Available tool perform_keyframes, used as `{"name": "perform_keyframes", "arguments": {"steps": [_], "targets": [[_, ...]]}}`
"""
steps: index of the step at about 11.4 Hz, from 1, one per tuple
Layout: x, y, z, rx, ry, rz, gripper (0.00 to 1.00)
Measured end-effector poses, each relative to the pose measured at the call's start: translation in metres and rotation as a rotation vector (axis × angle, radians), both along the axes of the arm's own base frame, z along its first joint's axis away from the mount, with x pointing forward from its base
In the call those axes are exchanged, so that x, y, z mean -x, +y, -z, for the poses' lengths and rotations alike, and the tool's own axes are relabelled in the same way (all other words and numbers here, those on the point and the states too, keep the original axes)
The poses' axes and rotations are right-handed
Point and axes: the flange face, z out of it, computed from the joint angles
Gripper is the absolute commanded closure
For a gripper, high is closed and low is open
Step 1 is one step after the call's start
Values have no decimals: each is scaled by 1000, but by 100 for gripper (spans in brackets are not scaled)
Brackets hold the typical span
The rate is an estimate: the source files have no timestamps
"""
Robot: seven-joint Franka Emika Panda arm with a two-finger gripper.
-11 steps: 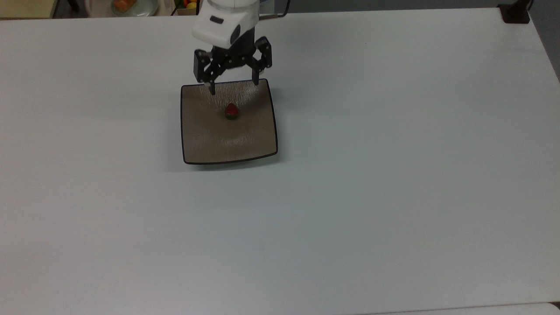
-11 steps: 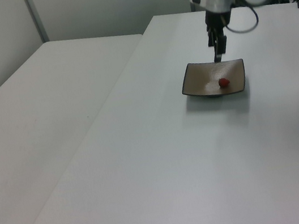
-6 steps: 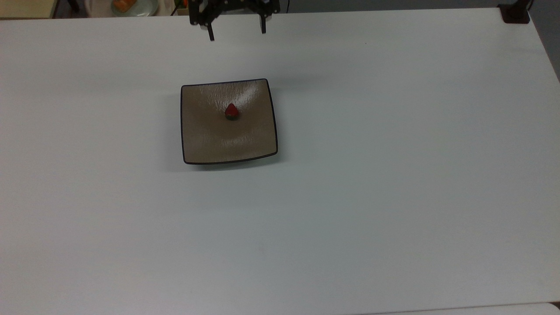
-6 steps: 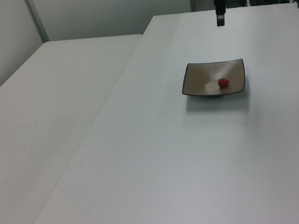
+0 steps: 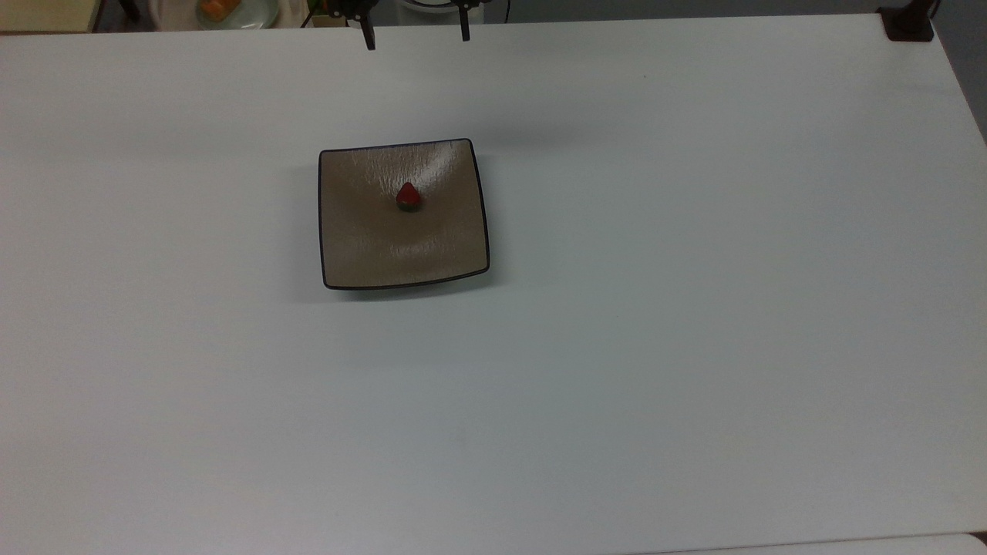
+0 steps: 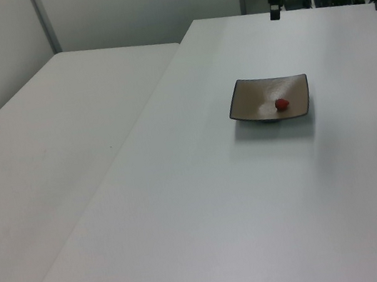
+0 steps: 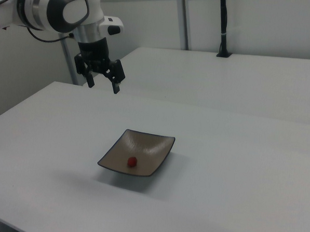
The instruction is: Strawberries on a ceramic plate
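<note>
Worktop (image 5: 617, 385) is lying bare nearest the camera in the top view. Plate (image 5: 370, 254) is sitting toward 11 o'clock; strawberry (image 5: 408, 196) is resting just past its centre, so placement looks done. Gripper (image 5: 415, 31) is hanging open and empty at 12 o'clock, well apart. Next: only parking. Open room is showing all round; far edge close.

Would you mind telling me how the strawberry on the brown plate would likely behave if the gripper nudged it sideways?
The strawberry is small and cone-shaped, so it would probably roll in a curve rather than slide. The ceramic plate looks glossy, so little friction; its upturned edges would likely stop it.
</note>
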Motion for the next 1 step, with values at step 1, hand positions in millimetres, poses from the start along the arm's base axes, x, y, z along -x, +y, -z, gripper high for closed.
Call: {"name": "perform_keyframes", "arguments": {"steps": [1], "targets": [[-1,0,-1,-8,-9,2,0]]}}
